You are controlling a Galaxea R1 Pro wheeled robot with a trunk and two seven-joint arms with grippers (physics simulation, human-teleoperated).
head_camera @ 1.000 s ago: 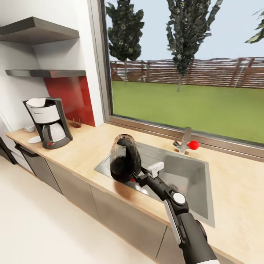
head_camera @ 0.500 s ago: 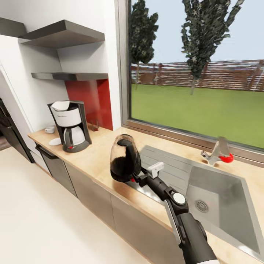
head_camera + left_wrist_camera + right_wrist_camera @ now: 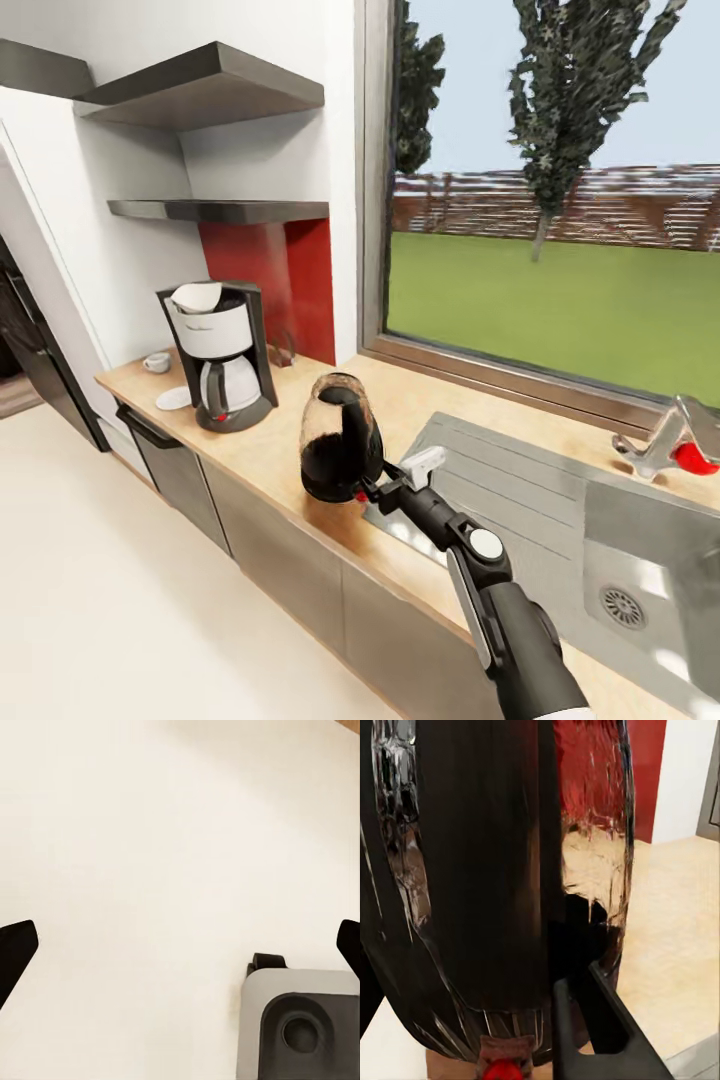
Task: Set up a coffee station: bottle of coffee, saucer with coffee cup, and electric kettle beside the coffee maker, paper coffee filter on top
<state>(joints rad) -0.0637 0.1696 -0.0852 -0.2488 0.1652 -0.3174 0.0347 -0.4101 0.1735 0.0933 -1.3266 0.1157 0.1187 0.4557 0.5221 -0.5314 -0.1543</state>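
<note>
My right gripper is shut on the black handle of the electric kettle, which hangs upright just above the kitchen countertop near its front edge. Close up, the kettle shows its dark glass body and red switch beside one finger. The coffee maker stands further left on the counter, with the paper coffee filter on top. The saucer lies bare beside it, and the coffee cup stands apart behind. A small dark thing, perhaps the bottle of coffee, sits by the red panel. My left gripper is open over pale floor.
The kitchen shelf hangs above the coffee maker, a second slab higher up. A steel sink with a faucet lies to the right under the window. A black appliance stands at the far left. Pale floor spreads along the cabinets.
The whole view has shifted, so the camera moved: the coffee maker now sits nearer and more central, the sink further right. The kettle stays in my right gripper at the same spot in the picture.
</note>
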